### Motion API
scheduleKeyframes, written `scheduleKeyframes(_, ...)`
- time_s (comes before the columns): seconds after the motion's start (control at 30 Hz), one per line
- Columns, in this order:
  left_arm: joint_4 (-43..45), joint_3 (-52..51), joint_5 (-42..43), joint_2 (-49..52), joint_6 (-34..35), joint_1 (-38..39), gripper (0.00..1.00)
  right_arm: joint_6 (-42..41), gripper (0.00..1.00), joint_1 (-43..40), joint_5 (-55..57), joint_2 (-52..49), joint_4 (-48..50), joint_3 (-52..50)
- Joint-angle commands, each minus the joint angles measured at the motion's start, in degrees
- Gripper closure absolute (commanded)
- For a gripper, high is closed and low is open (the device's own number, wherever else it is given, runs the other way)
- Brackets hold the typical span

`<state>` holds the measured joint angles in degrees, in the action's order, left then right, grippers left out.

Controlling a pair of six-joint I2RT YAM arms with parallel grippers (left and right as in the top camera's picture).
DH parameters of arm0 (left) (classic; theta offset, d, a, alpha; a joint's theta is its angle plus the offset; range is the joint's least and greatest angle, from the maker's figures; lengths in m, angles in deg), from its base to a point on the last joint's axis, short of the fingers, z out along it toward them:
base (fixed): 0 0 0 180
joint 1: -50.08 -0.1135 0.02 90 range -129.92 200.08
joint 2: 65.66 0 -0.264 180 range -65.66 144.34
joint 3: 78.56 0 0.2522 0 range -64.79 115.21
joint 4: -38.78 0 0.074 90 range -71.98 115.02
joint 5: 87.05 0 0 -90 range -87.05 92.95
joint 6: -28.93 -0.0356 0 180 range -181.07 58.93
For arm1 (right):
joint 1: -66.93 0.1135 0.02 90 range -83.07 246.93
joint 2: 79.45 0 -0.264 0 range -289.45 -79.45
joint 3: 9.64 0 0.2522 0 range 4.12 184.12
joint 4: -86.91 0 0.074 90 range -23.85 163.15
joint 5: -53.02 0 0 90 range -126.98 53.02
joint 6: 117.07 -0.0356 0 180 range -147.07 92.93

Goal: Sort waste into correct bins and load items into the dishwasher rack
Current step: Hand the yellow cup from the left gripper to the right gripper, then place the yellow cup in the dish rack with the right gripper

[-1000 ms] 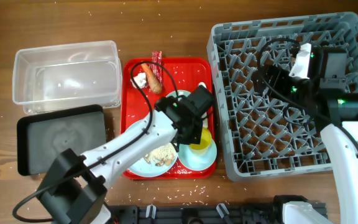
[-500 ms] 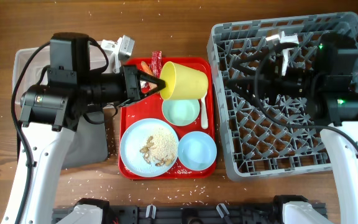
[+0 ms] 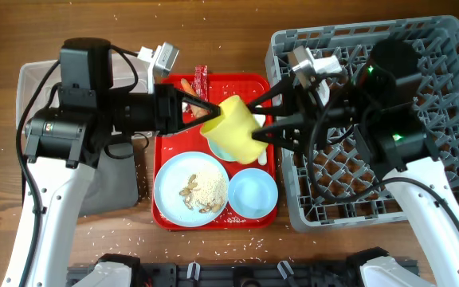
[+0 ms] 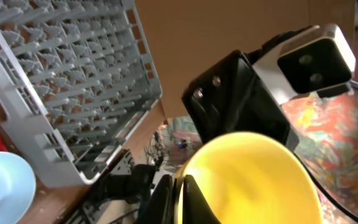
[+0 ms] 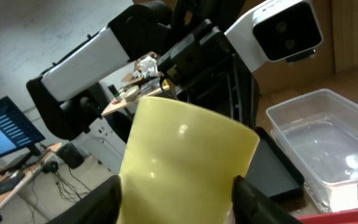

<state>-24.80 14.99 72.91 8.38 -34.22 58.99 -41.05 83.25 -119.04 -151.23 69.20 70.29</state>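
And here comes the handover! Half a second ago the right arm was parked back over the dishwasher rack; now it has swung across the rack's near wall and the right gripper has its fingers spread to either side of the yellow cup. The cup hangs in mid-air over the red tray, well clear of everything on it. It has tipped since the last look, and its mouth now points down and to the left. The left gripper is clamped on the cup's rim, and the left wrist view shows the pinch right at the lip. In the right wrist view the cup's wall fills the whole gap between the dark fingers, pads at or almost at the plastic (whether they are pressing yet, I cannot tell). My read is that the cup is about to change hands, so the right arm can carry it the short way into the rack. The risk is the left letting go before the right has a firm squeeze. Below, much waits: the pale-blue plate still carries rice and scraps, the light-blue small bowl sits beside it, and the red wrapper lies at the tray's far edge.
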Motion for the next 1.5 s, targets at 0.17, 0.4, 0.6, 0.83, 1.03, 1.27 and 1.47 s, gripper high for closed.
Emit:
scheduleKeyframes(0.17,1.68,0.26,0.76,0.0,-0.48,-0.02,0.96,-1.11,0.21,0.79,6.45,0.0,-1.64,0.98)
scheduleKeyframes(0.4,7.63,0.26,0.74,-0.02,1.77,-0.02,0.96,-1.09,0.12,-2.1,3.15,0.0,-4.68,0.98)
scheduleKeyframes(0.6,10.25,0.26,0.76,0.0,3.65,-0.02,0.96,-1.01,0.11,-2.03,2.27,0.0,-4.17,0.98)
scheduleKeyframes(0.83,11.32,0.26,0.39,0.0,3.65,1.29,0.96,-1.18,0.28,-0.11,-1.62,0.0,0.52,0.98)
scheduleKeyframes(1.03,12.31,0.26,-2.12,0.0,4.98,2.23,0.96,-1.05,0.45,0.48,0.42,0.0,0.46,0.98)
scheduleKeyframes(1.27,11.45,0.26,-2.36,0.0,4.94,-1.7,0.0,-1.42,0.46,-8.26,11.06,2.4,-8.2,1.01)
scheduleKeyframes(1.47,5.35,0.26,-11.1,0.0,4.92,-5.44,0.0,-1.07,0.5,-15.98,52.98,7.13,-45.92,1.01)
